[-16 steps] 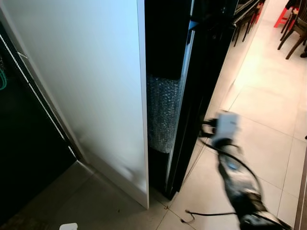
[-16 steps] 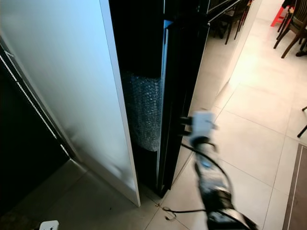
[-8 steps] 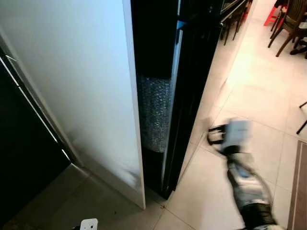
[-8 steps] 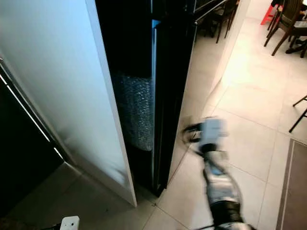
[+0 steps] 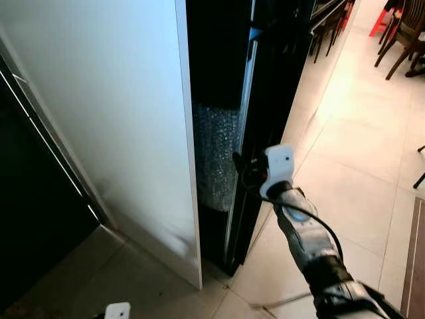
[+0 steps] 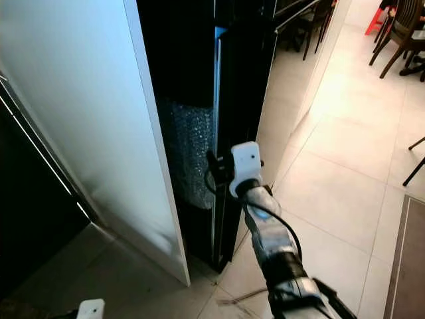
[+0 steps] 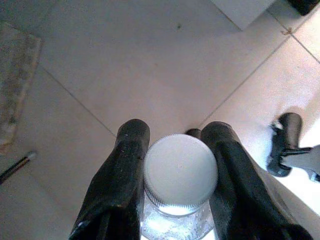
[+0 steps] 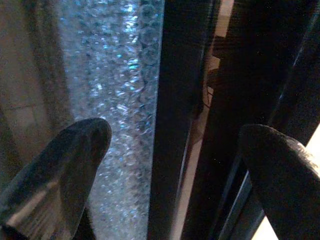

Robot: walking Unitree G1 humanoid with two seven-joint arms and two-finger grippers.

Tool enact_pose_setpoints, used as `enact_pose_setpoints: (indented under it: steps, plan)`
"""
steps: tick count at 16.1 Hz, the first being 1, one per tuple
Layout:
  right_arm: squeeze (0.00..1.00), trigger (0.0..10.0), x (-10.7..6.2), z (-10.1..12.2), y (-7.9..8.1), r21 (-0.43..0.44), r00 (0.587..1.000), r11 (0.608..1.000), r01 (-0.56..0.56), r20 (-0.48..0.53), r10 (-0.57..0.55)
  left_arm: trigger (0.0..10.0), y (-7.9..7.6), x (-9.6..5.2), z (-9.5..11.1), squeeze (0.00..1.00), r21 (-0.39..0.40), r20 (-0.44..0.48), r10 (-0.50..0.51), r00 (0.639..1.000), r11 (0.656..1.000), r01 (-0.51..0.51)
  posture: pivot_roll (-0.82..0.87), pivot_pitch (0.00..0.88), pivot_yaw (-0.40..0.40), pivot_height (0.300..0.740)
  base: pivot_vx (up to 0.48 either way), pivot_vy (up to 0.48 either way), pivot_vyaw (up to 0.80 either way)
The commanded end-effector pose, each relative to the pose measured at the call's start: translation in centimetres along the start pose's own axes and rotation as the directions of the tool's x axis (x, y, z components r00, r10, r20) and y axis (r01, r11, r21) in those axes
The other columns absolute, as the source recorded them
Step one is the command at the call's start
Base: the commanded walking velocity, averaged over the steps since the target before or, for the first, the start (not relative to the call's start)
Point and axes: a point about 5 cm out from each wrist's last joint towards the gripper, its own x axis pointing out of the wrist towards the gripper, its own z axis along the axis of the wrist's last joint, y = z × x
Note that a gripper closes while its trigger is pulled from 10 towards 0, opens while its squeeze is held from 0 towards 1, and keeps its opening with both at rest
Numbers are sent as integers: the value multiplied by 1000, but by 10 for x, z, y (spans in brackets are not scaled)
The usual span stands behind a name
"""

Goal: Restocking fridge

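White side panel (image 5: 113, 119): a tall pale board stands on the robot's left, closing off one side of a narrow dark gap.
Black fridge door (image 5: 269, 113): glossy and upright, it forms the gap's other side; its leading edge faces the robot, seemingly the place to pull it wider.
Tiled floor (image 5: 358, 166): pale tiles run off to the right toward dining chairs (image 5: 398, 33).
Bubble wrap (image 5: 216, 156): a clear roll or sheet stands in the gap between panel and door.
Right gripper (image 8: 170, 150): raised to the door's edge, fingers spread wide on either side of it and holding nothing, likely to hook the door open for restocking.
Left gripper (image 7: 175, 165): low over the floor, both fingers pressed against a jar's neck.
Jar (image 7: 180, 175): clear-bodied with a white screw lid, carried in the left gripper, probably the item bound for the fridge.
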Motion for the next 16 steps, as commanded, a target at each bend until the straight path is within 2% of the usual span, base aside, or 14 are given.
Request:
enact_pose_setpoints:
  steps: [1, 6, 8, 12, 16]
  plan:
    - [0, 10000, 6, 6, 1, 17, 1000, 1000, 22, 20, -22, 10000, 10, -1, -3, 0, 5, -11, 11, 1000, 1000, -11, -70, 0, 0, 740, 0, 0, 0]
    - [0, 10000, 19, 16, 10, 37, 999, 999, 16, 42, -18, 10000, 17, 0, 3, 0, -1, 3, 19, 1000, 1000, -19, -62, 0, -2, 740, 0, 0, 0]
    - [0, 10000, 21, 16, 9, 29, 999, 999, 28, 39, -29, 10000, 17, 0, 6, 0, -4, 7, 17, 1000, 1000, -17, -61, 0, -3, 740, 0, 0, 0]
    - [0, 10000, 21, 20, -7, 12, 989, 992, 129, 65, -129, 10000, 18, 0, 5, 0, -6, 5, 18, 1000, 1000, -18, -62, 0, -5, 740, 0, 0, 0]
    - [0, 10000, 13, 15, -27, 21, 974, 976, 217, 61, -218, 10000, 17, 0, 5, 0, -8, 2, 16, 1000, 1000, -16, -63, 0, -7, 740, 0, 0, 0]
